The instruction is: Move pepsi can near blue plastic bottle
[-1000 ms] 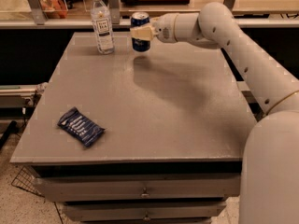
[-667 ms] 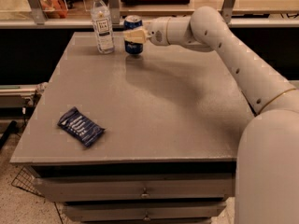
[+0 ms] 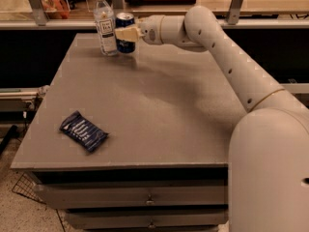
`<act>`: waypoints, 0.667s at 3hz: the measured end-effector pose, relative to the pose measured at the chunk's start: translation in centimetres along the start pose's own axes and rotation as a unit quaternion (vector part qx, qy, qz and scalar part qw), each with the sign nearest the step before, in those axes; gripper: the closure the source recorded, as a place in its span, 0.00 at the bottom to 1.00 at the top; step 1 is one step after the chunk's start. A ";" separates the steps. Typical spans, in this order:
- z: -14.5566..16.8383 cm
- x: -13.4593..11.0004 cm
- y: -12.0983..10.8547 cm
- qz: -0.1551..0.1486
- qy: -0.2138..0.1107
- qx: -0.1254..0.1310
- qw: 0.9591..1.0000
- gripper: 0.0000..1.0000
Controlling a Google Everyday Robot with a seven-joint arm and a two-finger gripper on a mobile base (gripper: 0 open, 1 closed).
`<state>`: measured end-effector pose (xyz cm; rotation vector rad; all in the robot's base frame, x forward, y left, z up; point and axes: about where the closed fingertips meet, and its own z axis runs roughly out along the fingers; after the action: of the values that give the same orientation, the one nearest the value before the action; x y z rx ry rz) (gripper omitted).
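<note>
Clasping one can (image 3: 126,20), gripper (image 3: 125,34) sits beside one bottle (image 3: 105,29).

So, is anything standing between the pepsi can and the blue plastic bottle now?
Nothing visible. The gripper holds the pepsi can at the table's far edge, right beside the blue plastic bottle, no object between them. The blue snack packet lies far off, near the front left.

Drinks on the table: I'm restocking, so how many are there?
2. The bottle stands at the far left corner of the table; the can is just right of it, held in the gripper. None seems hidden.
</note>
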<state>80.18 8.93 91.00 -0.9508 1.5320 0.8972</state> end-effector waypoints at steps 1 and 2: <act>0.9 -0.1 0.2 -0.002 -0.002 -0.009 1.000 1.00; 1.2 0.3 0.3 -0.003 0.003 -0.018 1.000 0.81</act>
<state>80.31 10.16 90.59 -0.9839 1.5226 0.9207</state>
